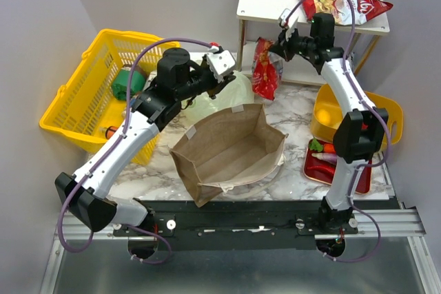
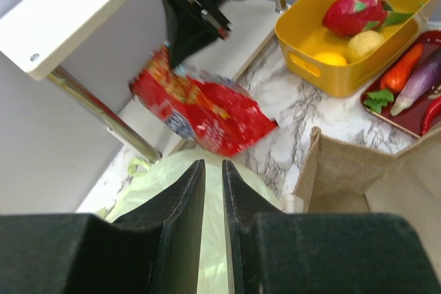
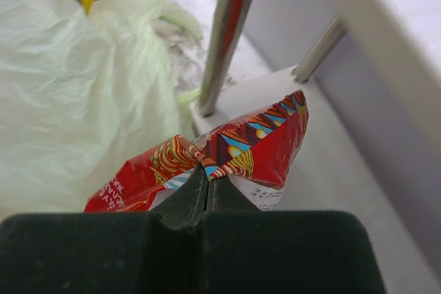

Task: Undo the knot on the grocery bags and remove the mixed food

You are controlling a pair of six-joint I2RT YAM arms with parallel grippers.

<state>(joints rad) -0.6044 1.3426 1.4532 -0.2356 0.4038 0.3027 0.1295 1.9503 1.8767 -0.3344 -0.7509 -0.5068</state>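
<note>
My right gripper (image 3: 208,170) (image 1: 277,45) is shut on the top edge of a shiny red snack packet (image 3: 262,146) (image 1: 265,70), which hangs beside the shelf leg above the marble top. My left gripper (image 2: 213,163) (image 1: 222,82) sits high over the pale green plastic bag (image 2: 158,184) (image 1: 207,105), jaws nearly together with green film in the narrow gap. No tied knot shows; a loose bag handle (image 3: 155,8) lies by the leg. The brown paper bag (image 1: 234,149) (image 2: 344,170) lies open in front. Dragon fruit (image 2: 355,12), yellow fruit (image 2: 358,43), carrot (image 2: 403,67), eggplant (image 2: 420,80) and chili (image 2: 433,111) lie to the right.
A white shelf (image 1: 269,1) at the back carries another snack packet (image 1: 344,1). The yellow tub (image 1: 331,118) and red tray (image 1: 320,166) hold the produce at right. A yellow mesh basket (image 1: 89,94) with a green can (image 1: 122,84) stands at left.
</note>
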